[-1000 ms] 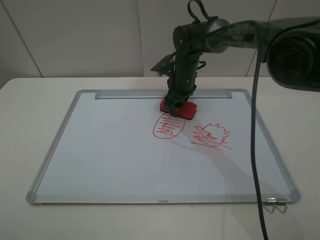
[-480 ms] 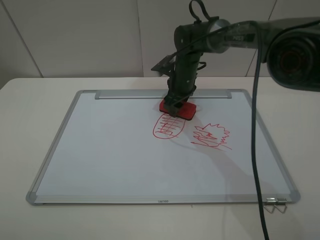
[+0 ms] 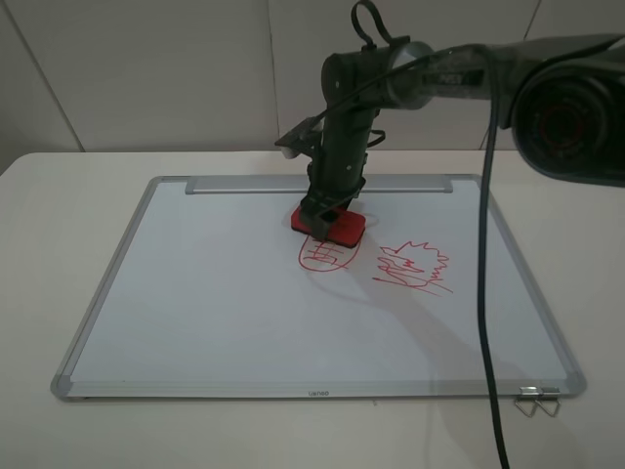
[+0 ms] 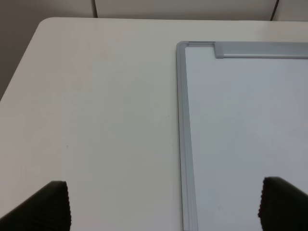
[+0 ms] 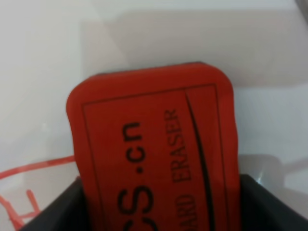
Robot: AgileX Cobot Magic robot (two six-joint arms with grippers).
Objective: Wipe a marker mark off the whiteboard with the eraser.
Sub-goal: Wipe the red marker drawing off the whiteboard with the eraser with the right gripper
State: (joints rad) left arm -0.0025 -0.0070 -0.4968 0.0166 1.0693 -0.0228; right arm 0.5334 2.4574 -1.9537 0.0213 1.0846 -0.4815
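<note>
The red eraser (image 3: 328,226) lies flat on the whiteboard (image 3: 205,293), with my right gripper (image 3: 321,215) shut on it from above. It covers the far end of the marker mark (image 3: 326,256), a red oval with grid lines. In the right wrist view the eraser (image 5: 154,154) fills the frame between dark fingers (image 5: 262,204), and red strokes of the mark (image 5: 24,178) show beside it. My left gripper (image 4: 163,197) is open and empty, off the board's far left corner (image 4: 182,53); it does not show in the exterior view.
A second red spiky scribble (image 3: 416,267) sits just right of the oval. The grey tray strip (image 3: 244,184) runs along the far edge. A metal clip (image 3: 539,399) lies at the near right corner. A dark cable (image 3: 485,293) hangs across the right side.
My right gripper has slid the eraser left and toward the near edge, from above the oval onto its far end, which no longer shows.
</note>
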